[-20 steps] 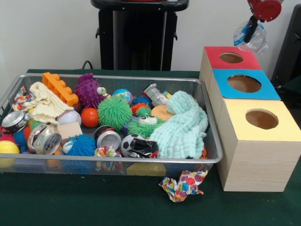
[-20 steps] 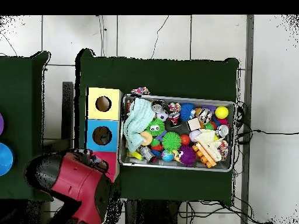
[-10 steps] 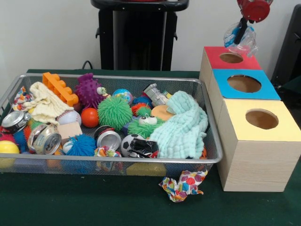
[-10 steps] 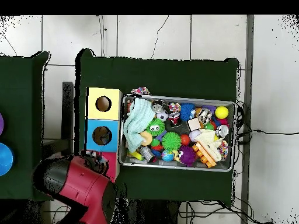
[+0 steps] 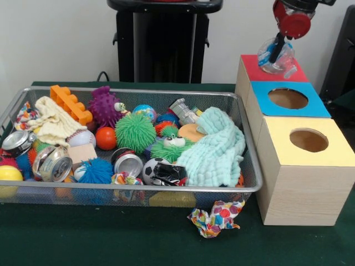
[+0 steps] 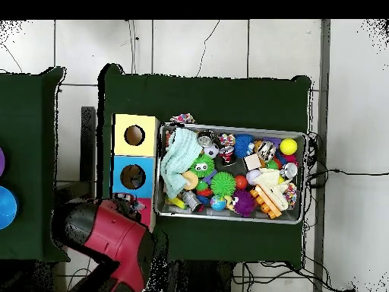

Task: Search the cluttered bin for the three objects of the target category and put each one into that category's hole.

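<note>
Bottle (image 5: 275, 55) of clear, thin, crinkled plastic with a blue label hangs in the gripper (image 5: 275, 51) directly over the red-topped box (image 5: 249, 64), low enough to cover that box's hole in the front view. Its body looks rounded and squashed; its long axis cannot be judged, and no writing on the label can be read. The dark fingers (image 5: 277, 46) come down from the red wrist and are closed around the bottle.

Nearest the front camera, a crumpled polka-dot wrapper (image 5: 217, 216) lies on the green table (image 5: 100, 238), just outside the bin (image 5: 127, 191). Beside it stands the yellow-topped box (image 5: 302, 166), with the blue-topped box (image 5: 291, 100) behind it and the red-topped one farthest back, all three touching in a row at the bin's end.

Inside the wire-mesh bin, along the near wall, sit a yellow ball (image 5: 9, 175), a crushed silver can (image 5: 54, 164), a blue spiky ball (image 5: 95, 170), a second can (image 5: 128, 163) and a small soccer ball (image 5: 157, 169). A mint-green cloth (image 5: 213, 147) is heaped at the end next to the boxes. Further back are a green spiky ball (image 5: 135, 132), an orange ball (image 5: 105, 138), a cream cloth (image 5: 52, 122), a purple spiky toy (image 5: 105, 105) and an orange building block (image 5: 70, 103) against the far wall.

From overhead, the arm (image 6: 114, 239) covers most of the red-topped box, and the bottle is only partly hidden beneath it.
</note>
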Available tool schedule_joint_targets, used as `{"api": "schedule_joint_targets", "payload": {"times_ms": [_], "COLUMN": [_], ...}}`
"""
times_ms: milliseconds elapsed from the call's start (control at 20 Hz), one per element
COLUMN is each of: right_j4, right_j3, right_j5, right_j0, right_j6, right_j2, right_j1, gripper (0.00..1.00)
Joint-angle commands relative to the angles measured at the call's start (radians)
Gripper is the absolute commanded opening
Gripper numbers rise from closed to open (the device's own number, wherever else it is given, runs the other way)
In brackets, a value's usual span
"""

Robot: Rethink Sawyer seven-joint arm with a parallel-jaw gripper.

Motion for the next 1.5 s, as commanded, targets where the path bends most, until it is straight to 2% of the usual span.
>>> {"api": "schedule_joint_targets", "payload": {"times_ms": [50,350,850,1200,1500], "right_j4": [0.054,0.086,0.107,0.116,0.125], "right_j3": [-0.018,-0.034,-0.118,-0.097,-0.103], "right_j5": [-0.119,-0.162,-0.118,-0.104,-0.040], "right_j0": [-0.035,-0.053,-0.024,-0.027,-0.021], "right_j6": [0.200,0.216,0.311,0.299,0.337], "right_j2": [0.183,0.227,0.190,0.195,0.181], "right_j1": [0.081,0.119,0.179,0.141,0.104], "gripper": [0.00,0.00,0.00,0.00,0.00]}}
